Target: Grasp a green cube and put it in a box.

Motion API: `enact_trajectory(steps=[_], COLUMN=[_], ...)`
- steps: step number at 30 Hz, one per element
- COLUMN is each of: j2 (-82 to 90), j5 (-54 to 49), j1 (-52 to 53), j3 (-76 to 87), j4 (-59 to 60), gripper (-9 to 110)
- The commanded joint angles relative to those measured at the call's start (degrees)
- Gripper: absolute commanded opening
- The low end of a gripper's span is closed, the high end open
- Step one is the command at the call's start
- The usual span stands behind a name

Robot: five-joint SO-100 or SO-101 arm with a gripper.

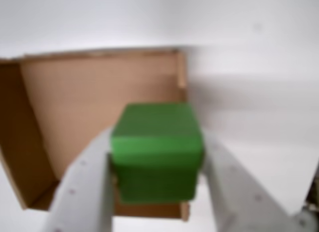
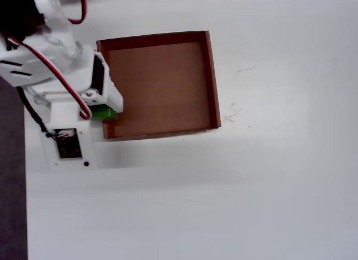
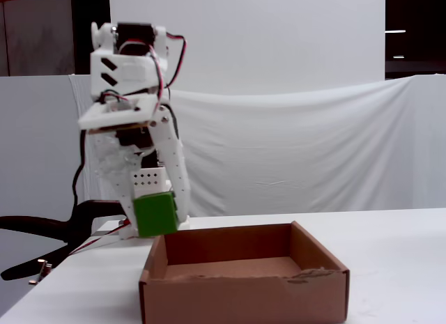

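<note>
The gripper (image 1: pixel 155 192) is closed on the cube (image 1: pixel 156 151), its two white fingers (image 1: pixel 82 187) pressed against the left and right sides of the block in the wrist view. The cube fills the gap between them and is held clear of any surface.

In the fixed view the cube (image 3: pixel 155 214) hangs in the air above the left wall of the box (image 3: pixel 244 292), just higher than the rim, with the gripper (image 3: pixel 159 216) reaching down to it from the arm (image 3: pixel 132 80) above. The cube is not touching the cardboard there.

From overhead only a sliver of the cube (image 2: pixel 105 113) shows, at the left edge of the box (image 2: pixel 212 81), near its lower left corner; most of it is hidden under the white gripper (image 2: pixel 109 106) body. Whether it hangs inside or outside the wall cannot be told from this view alone.

The wrist view looks down past the cube onto the brown floor of the box (image 1: pixel 75 102), which lies behind and to the left of the block, its right wall running just above the cube's far right corner.

The box is open at the top, shallow, and has nothing inside. It sits on the white table (image 2: pixel 251 193), with a white cloth (image 3: pixel 300 143) hung behind it in the fixed view. Red and black wires (image 2: pixel 72 95) run along the arm.
</note>
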Motion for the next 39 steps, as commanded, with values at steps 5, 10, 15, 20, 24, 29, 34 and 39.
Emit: enact_trajectory(steps=[5,10,15,20,24,29,34,39], j2=[5.2,6.7,5.1,1.6,-6.5,-7.8,-8.0,-8.4], j5=[-11.9,-15.4,-19.9,-21.1,-21.1,-21.1,-21.1,-21.0], j1=[-4.6,-7.5,-9.9,-10.2,-10.8,-13.2,-14.7,-15.6], j3=[3.8,5.4,6.9,9.3,6.6,6.7,7.5,8.5], j4=[0.0,3.1,4.7,-0.1,-6.9,-8.0,-8.4,-9.3], gripper=[13,13,14,14,14,14,14,14])
